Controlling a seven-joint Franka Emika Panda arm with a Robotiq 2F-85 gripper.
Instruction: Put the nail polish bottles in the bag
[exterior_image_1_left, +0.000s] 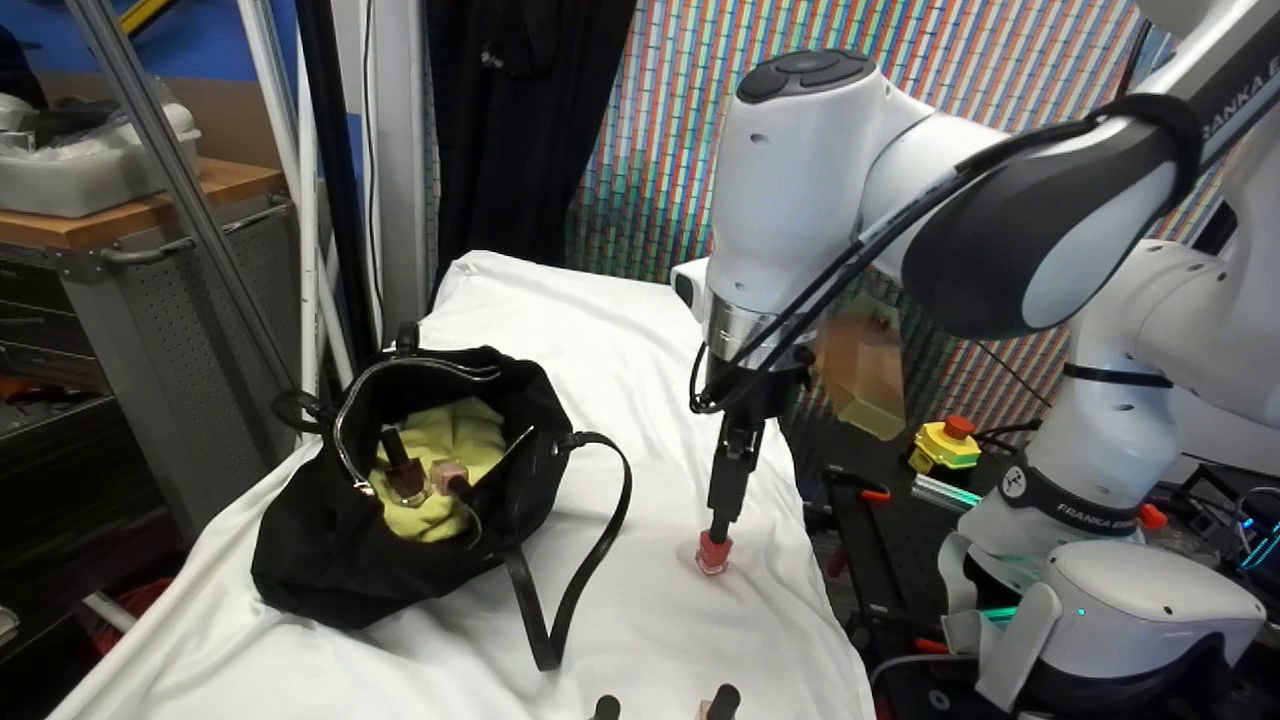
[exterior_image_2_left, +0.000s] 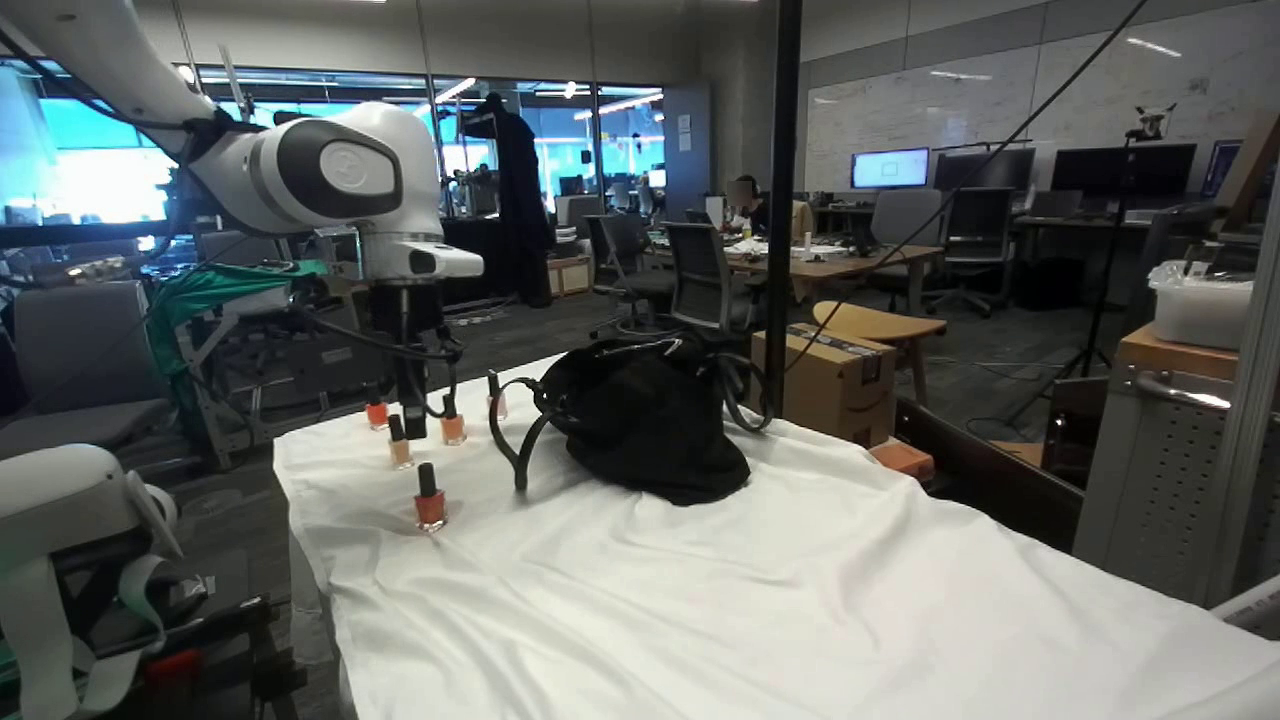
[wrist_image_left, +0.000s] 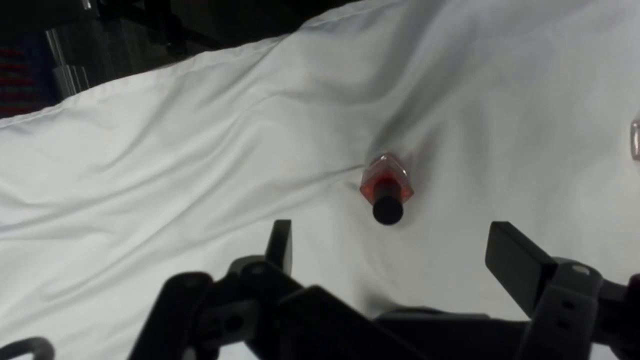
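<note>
The black bag (exterior_image_1_left: 330, 550) (exterior_image_2_left: 650, 430) stands with its mouth open in an exterior view, showing a yellow-green inside. In it lie a dark nail polish bottle (exterior_image_1_left: 406, 480) and a pink one (exterior_image_1_left: 449, 474). A red bottle with a black cap (exterior_image_1_left: 713, 553) (exterior_image_2_left: 430, 508) (wrist_image_left: 386, 180) stands upright on the cloth. My gripper (exterior_image_1_left: 727, 508) (exterior_image_2_left: 414, 428) (wrist_image_left: 391, 230) hangs low by this bottle, fingers wide apart with nothing between them. In the wrist view the bottle shows just beyond the fingertips. More bottles stand nearby: beige (exterior_image_2_left: 400, 450), orange (exterior_image_2_left: 453, 428), red (exterior_image_2_left: 376, 413) and pink (exterior_image_2_left: 499, 404).
A white cloth (exterior_image_2_left: 700, 600) with folds covers the table. The bag's strap (exterior_image_1_left: 600, 550) loops out over the cloth towards the bottles. In an exterior view two bottle caps (exterior_image_1_left: 607, 708) show at the bottom edge. In the wrist view the table edge runs across the top.
</note>
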